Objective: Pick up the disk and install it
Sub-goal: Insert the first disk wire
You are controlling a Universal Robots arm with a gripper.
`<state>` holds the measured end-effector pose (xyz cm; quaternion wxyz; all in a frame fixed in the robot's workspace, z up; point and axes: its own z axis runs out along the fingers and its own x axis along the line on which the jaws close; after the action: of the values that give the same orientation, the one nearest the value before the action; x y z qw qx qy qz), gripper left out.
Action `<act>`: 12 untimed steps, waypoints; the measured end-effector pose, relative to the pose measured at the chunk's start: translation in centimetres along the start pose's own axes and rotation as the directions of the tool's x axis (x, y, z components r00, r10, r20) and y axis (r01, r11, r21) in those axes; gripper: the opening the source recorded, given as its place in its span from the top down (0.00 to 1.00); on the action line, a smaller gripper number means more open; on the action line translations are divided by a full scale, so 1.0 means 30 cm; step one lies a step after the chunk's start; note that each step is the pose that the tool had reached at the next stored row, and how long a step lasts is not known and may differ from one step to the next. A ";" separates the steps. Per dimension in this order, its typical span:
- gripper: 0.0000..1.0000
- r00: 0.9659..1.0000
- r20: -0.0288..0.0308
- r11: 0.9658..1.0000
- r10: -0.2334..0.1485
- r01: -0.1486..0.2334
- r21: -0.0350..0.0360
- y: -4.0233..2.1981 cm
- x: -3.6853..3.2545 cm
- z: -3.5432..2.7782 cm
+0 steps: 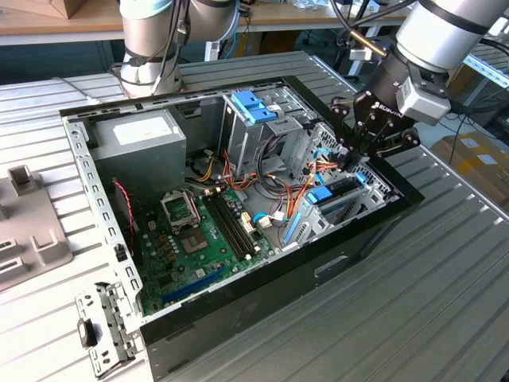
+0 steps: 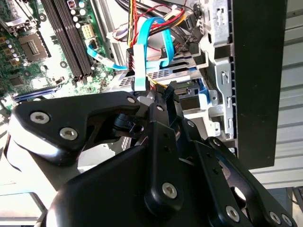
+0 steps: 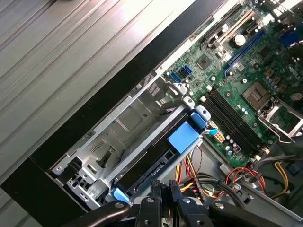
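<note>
Hovering at the right of the exterior view, the gripper sits just beside the disk, which lies in its metal bay at centre. Installation looks underway; seating it would need a careful push. Finger state: nearly closed, most likely on something.

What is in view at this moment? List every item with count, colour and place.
Computer case: one, black and grey, open on the ribbed table.
Motherboard: one, green, on the case floor.
Power supply: one, grey with white label, back corner of the case.
Disk: one, dark with blue rails and tab, lying in the metal bay by the case wall.
Cables: several, red, orange, yellow and blue, mid-case.
Table: one, grey, ribbed.
Gripper: one, black, beside the disk bay.
Arm: one, grey, at the exterior view's right.
</note>
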<state>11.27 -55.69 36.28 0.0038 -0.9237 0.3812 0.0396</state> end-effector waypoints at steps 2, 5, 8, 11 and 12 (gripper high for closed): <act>0.81 1.000 0.000 1.000 0.000 0.000 0.000 0.006 -0.006 0.001; 0.81 1.000 0.000 1.000 0.000 0.000 0.000 0.016 -0.016 0.002; 0.81 1.000 0.000 1.000 0.000 0.000 0.000 0.026 -0.026 0.003; 0.81 1.000 0.000 1.000 0.000 0.000 0.000 0.035 -0.035 0.005; 0.81 1.000 0.000 1.000 0.000 0.000 0.000 0.038 -0.038 0.005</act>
<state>9.65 -55.68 36.23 0.0038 -0.9237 0.3812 0.0396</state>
